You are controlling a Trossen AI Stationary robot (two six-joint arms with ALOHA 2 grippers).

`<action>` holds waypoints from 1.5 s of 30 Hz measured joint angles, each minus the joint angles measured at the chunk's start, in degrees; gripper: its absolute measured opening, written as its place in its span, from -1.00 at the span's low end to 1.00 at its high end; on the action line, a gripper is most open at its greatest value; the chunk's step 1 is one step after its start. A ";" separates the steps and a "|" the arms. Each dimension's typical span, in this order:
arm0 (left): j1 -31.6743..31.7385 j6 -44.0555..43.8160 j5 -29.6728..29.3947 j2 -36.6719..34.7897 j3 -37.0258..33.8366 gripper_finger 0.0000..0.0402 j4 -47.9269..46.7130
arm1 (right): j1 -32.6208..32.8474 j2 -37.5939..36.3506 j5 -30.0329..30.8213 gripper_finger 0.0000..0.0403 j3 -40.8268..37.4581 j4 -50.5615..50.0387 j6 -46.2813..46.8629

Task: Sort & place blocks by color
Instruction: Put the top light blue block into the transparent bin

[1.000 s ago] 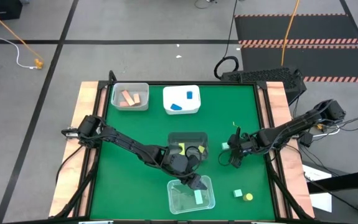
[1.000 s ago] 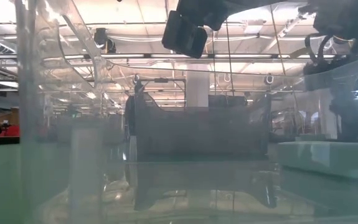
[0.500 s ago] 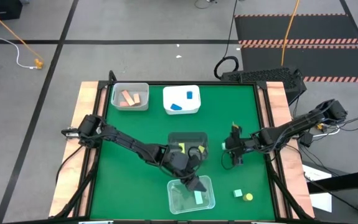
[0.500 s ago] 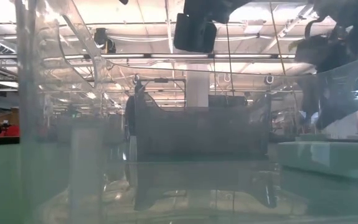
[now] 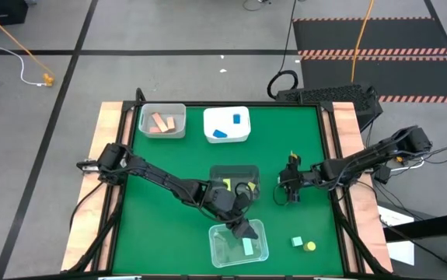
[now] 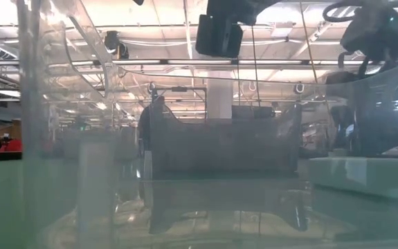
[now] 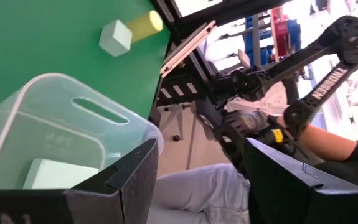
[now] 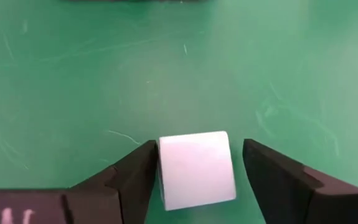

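The right gripper (image 8: 194,171) has spread around a pale block (image 8: 196,168); one finger touches it. It looks just released, or about to be grasped. The left gripper (image 7: 194,180) hangs spread and empty over a clear tray (image 7: 17,118).

No text, label, brand, number or sign can be read in any view, except the name TROSSEN on an arm in the left wrist view. The striped floor mats (image 5: 371,53) at about 1 o'clock from the table (image 5: 169,155) carry only red-and-white edge bands, and the marks on the bottom of the clear bin (image 7: 60,140) are too faint to read.

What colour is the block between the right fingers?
Pale mint, nearly white block; the right wrist view shows it best.
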 joint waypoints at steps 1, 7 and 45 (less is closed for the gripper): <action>0.00 -0.32 -0.24 0.00 0.00 0.17 0.37 | -0.32 -0.02 -0.24 0.12 -0.49 0.66 1.05; 0.36 -1.40 -1.95 0.00 0.00 0.17 0.53 | -1.13 -0.17 -4.30 -0.19 -4.37 7.01 5.83; 15.34 7.32 -6.30 -0.48 0.00 0.17 28.66 | 0.45 -22.63 4.96 -0.43 -5.50 43.81 -2.45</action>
